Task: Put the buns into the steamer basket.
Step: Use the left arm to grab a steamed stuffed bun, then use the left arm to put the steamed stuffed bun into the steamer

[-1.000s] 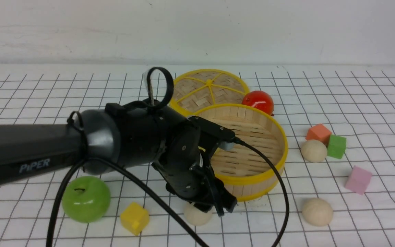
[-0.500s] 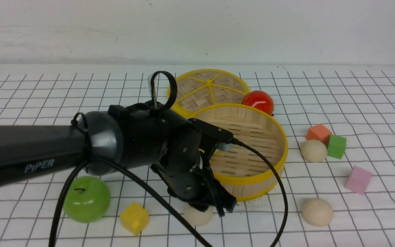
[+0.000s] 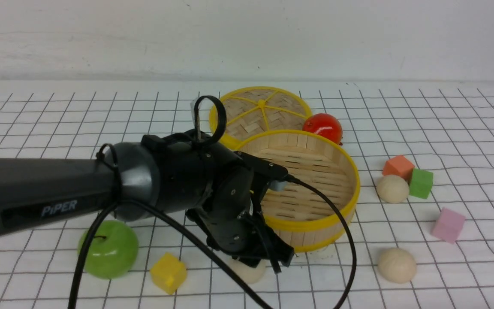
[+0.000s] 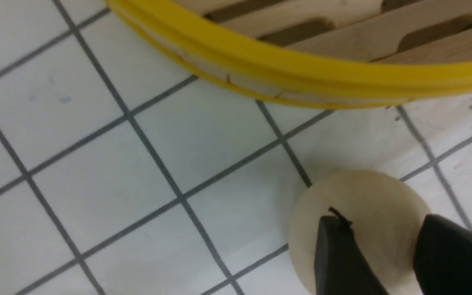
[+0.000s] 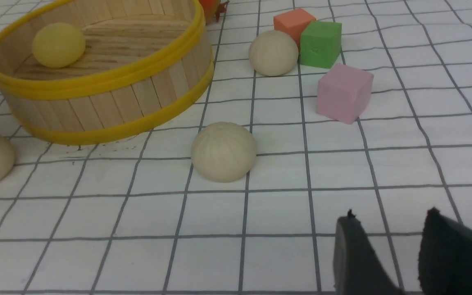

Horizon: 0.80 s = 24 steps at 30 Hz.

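Observation:
The steamer basket stands mid-table. A pale yellow bun lies inside it, hidden by my arm in the front view. My left gripper is open and tilted down just in front of the basket, its fingertips over the top of a cream bun on the cloth. In the left wrist view, that bun shows between and behind the gripper, below the basket's rim. Two more cream buns lie to the right. My right gripper is open and empty above the cloth.
A green apple and a yellow cube lie at the front left. A woven lid and a red ball sit behind the basket. Orange, green and pink cubes lie to the right.
My left arm has lowered a little, bringing its fingertips closer onto the cream bun. Nothing else has moved.

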Tool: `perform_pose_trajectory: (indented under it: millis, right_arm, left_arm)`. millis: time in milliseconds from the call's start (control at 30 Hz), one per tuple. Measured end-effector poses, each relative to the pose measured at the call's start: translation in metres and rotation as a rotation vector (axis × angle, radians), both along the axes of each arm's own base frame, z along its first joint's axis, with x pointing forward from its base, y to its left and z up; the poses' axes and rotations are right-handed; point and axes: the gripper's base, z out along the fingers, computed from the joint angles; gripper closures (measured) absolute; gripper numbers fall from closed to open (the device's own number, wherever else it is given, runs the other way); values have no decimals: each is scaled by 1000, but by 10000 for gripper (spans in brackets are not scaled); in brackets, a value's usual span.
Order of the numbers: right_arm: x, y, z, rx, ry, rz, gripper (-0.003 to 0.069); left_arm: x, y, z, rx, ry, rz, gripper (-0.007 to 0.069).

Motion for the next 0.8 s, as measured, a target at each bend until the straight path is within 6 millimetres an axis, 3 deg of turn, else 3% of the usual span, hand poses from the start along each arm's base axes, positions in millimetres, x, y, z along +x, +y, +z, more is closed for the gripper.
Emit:
perform_pose_trajectory:
  millis: [233, 367, 433, 500, 667, 700, 800]
  right_arm:
    - [0, 0, 0, 0, 0, 0, 420]
    - [0, 0, 0, 0, 0, 0, 420]
    - [0, 0, 0, 0, 0, 0, 420]
    - [0, 0, 0, 0, 0, 0, 420]
    - [0, 0, 0, 0, 0, 0, 420]
    - [0, 0, 0, 0, 0, 0, 420]
    - [0, 0, 0, 1, 0, 0, 420]
  left_arm:
    - [0, 0, -2, 3, 6, 4, 363]
    - [-1, 0, -3, 8, 17, 8, 441]
    - [-3, 1, -3, 10, 46, 20, 559]
    - [-5, 2, 1, 9, 53, 25, 615]
    - [-18, 4, 35, 14, 56, 4, 636]
    - [-19, -1, 59, -26, 8, -22, 636]
    - [-14, -11, 89, -100, -77, -49, 636]
